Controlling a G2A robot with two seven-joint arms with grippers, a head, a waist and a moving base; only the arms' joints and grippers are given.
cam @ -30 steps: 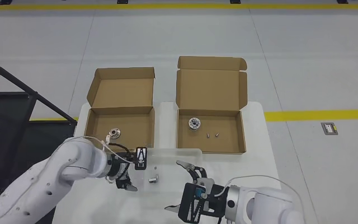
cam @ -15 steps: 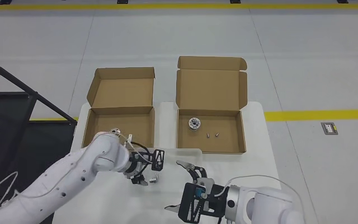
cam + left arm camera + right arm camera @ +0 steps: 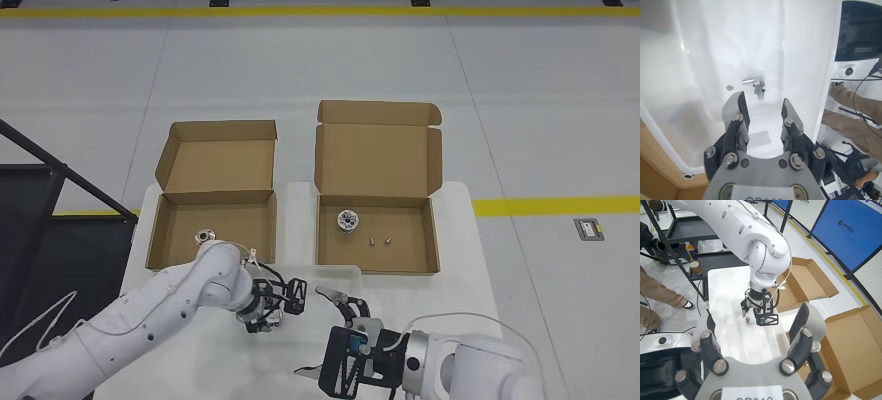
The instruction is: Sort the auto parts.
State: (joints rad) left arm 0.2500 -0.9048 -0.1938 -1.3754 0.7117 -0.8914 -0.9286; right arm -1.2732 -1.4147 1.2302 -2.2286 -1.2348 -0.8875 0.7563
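A small metal L-shaped part (image 3: pixel 756 87) lies on the floor of the white translucent tray (image 3: pixel 335 271). My left gripper (image 3: pixel 763 99) hangs open just above the part, which lies a little beyond its fingertips. The right wrist view has the same part (image 3: pixel 749 321) below the left gripper (image 3: pixel 755 316). My right gripper (image 3: pixel 335 335) stands open and empty over the tray's near end. The left cardboard box (image 3: pixel 240 232) holds a round flange (image 3: pixel 203 237). In the right cardboard box (image 3: pixel 410 250) lie a round part (image 3: pixel 347 219) and two small screws (image 3: pixel 378 240).
Both boxes stand behind the tray with their lids folded back. A small brown speck (image 3: pixel 729 87) lies on the tray floor beside the part. A dark rack with a bottle and a paper cup (image 3: pixel 695 267) stands off the table's left side.
My left arm has swung to the right across the tray, bringing its open gripper over the metal part. The right arm has kept still.
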